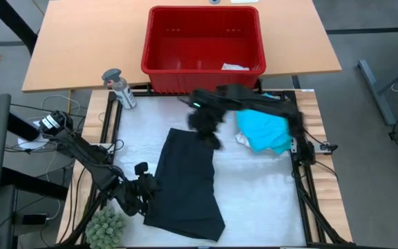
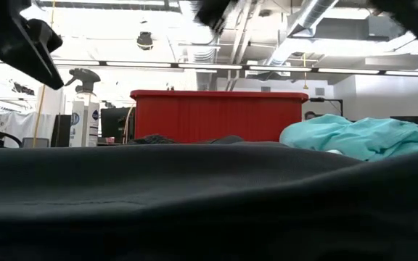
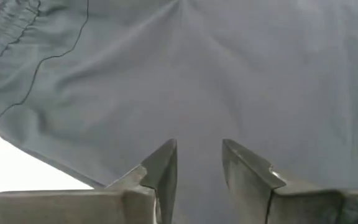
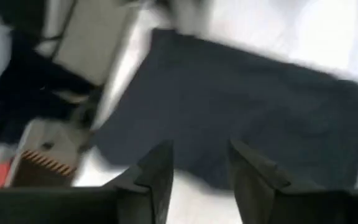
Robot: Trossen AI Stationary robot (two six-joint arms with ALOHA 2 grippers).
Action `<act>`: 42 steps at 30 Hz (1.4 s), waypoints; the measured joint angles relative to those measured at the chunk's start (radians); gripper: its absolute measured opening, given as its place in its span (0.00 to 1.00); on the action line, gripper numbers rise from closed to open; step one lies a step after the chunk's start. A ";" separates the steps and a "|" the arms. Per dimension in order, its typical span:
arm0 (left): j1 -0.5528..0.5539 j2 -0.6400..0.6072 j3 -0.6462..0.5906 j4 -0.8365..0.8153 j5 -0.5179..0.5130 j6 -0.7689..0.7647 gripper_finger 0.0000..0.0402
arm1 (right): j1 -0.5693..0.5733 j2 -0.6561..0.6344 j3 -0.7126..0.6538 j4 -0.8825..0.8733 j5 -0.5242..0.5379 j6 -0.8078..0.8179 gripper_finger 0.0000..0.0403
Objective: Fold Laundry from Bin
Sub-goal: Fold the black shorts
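Flat before the bin [image 1: 203,48] the black garment [image 1: 187,183] is spread; the left gripper [image 1: 146,188], parted and empty, is held at its near-left edge, the right gripper [image 1: 204,128], parted, above its far edge.

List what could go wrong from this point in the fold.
1. The left gripper stands open right at the black garment; pulling away could snag the cloth and drag it askew.
2. The right gripper, also open, hangs above the garment's far end beside the turquoise shirt; a low sweep might rumple either.
3. A pale piece remains in the red bin.
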 joint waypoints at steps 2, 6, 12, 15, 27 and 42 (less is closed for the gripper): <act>0.000 0.000 0.000 -0.032 0.005 0.027 0.31 | 0.058 -0.106 -0.072 -0.070 0.005 0.007 0.45; -0.009 0.001 0.000 -0.045 0.003 0.046 0.32 | 0.226 -0.276 -0.165 -0.219 0.202 0.085 0.48; -0.048 -0.030 0.000 0.006 0.028 0.056 0.32 | 0.525 -0.524 -0.366 -0.128 0.651 0.395 0.48; -0.072 -0.080 0.000 0.004 0.026 0.101 0.32 | 0.663 -0.582 -0.551 -0.081 0.843 0.415 0.48; -0.082 -0.113 0.000 -0.140 0.242 0.714 0.40 | 0.763 -0.490 -1.025 0.467 0.860 0.249 0.48; -0.075 -0.096 -0.127 -0.080 0.106 0.930 0.58 | 0.635 -0.215 -1.030 0.656 0.832 -0.361 0.48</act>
